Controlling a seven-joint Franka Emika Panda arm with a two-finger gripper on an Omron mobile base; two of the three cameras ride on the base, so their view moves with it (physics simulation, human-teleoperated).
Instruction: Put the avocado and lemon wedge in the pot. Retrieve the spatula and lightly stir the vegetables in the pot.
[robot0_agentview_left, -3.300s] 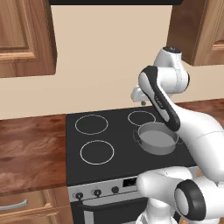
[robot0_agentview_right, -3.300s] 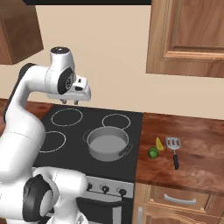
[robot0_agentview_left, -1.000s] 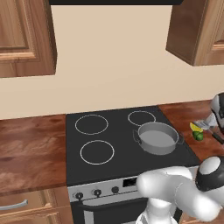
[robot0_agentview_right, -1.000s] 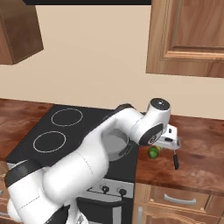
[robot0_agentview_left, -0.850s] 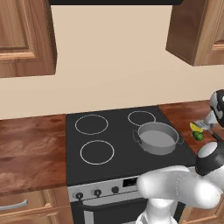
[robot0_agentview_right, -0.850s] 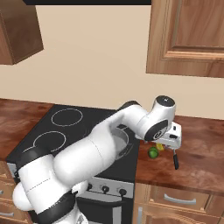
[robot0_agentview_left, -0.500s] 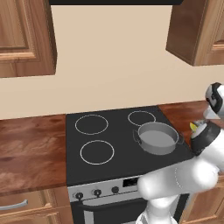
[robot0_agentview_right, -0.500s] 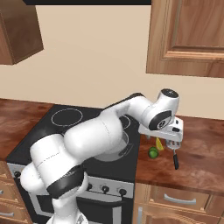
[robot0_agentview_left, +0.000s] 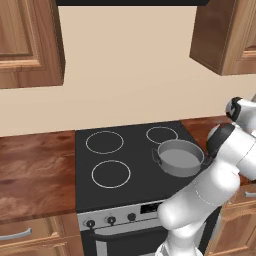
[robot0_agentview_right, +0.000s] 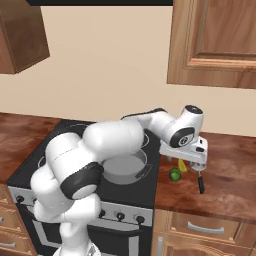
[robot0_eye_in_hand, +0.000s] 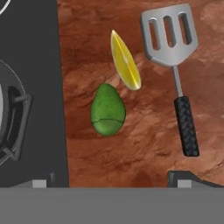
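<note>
Jaws spread wide and empty: we hover our gripper (robot0_eye_in_hand: 111, 175) above the avocado (robot0_eye_in_hand: 107, 110), touching nothing, lemon wedge (robot0_eye_in_hand: 125, 61) just beside it.

A: What lies on the wooden counter (robot0_eye_in_hand: 131, 144)?
B: The avocado (robot0_eye_in_hand: 107, 110), with the lemon wedge (robot0_eye_in_hand: 125, 61) just beside it, and the spatula (robot0_eye_in_hand: 175, 65) farther off, black handle toward the camera.
A: And the pot (robot0_eye_in_hand: 11, 127)?
B: Its handle shows on the black stovetop (robot0_eye_in_hand: 39, 65).
</note>
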